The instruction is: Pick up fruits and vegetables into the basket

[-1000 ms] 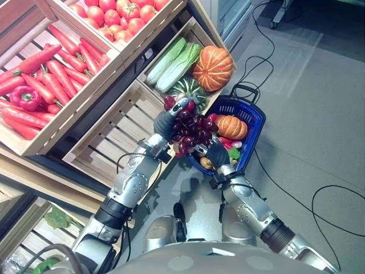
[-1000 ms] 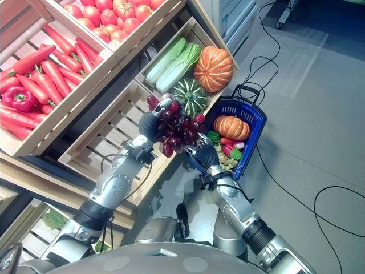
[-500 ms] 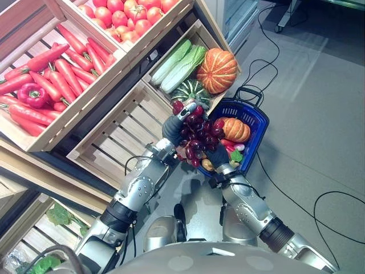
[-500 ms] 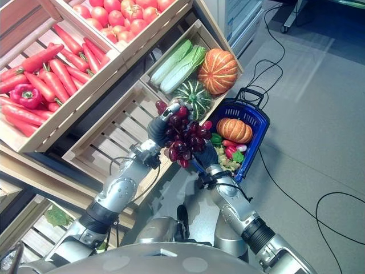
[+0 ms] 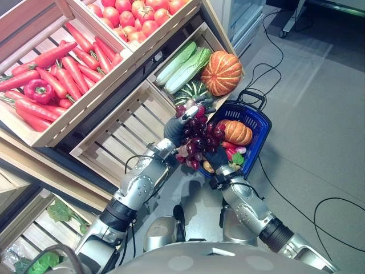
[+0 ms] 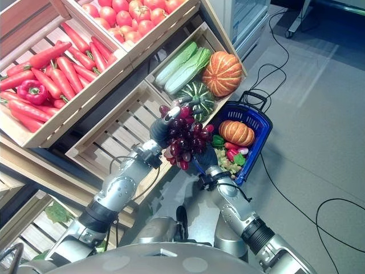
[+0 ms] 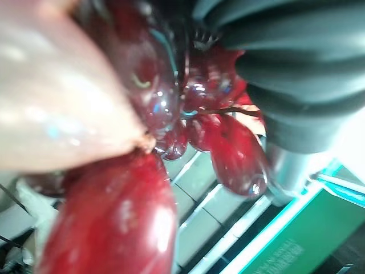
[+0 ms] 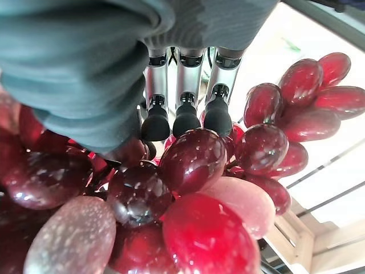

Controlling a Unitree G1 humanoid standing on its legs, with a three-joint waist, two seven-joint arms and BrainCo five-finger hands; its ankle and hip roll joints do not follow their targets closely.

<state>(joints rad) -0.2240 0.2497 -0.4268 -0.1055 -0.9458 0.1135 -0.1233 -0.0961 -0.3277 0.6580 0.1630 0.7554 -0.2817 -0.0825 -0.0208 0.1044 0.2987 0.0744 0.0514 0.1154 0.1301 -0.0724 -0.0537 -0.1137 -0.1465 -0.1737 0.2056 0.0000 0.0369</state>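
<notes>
You are viewing, at the far left, a slatted wooden crate of long red carrots with one red bell pepper lying among them, and above it a crate of round red tomatoes. To their right, an empty slatted wooden crate is sitting just beside the crate that holds the pale green cabbages, the dark green striped squash and the large orange ribbed pumpkin.

Next comes the left hand. Its fingers are opening at the top of the bunch of dark red grapes, letting go of the cluster. Compared with a second ago, the bunch is still sitting close to the blue plastic shopping basket, overlapping its near rim. Note that the whole scene has shifted, but this change is camera motion.

The right hand is sitting under the bunch on the basket side; its fingers have closed on the grapes and are gripping them.

The basket is standing on the grey floor and already holding a small orange pumpkin and mixed produce. In judgement, you are in the transfer step: the grapes are not yet inside, and release should wait until the cluster is over the basket opening.
</notes>
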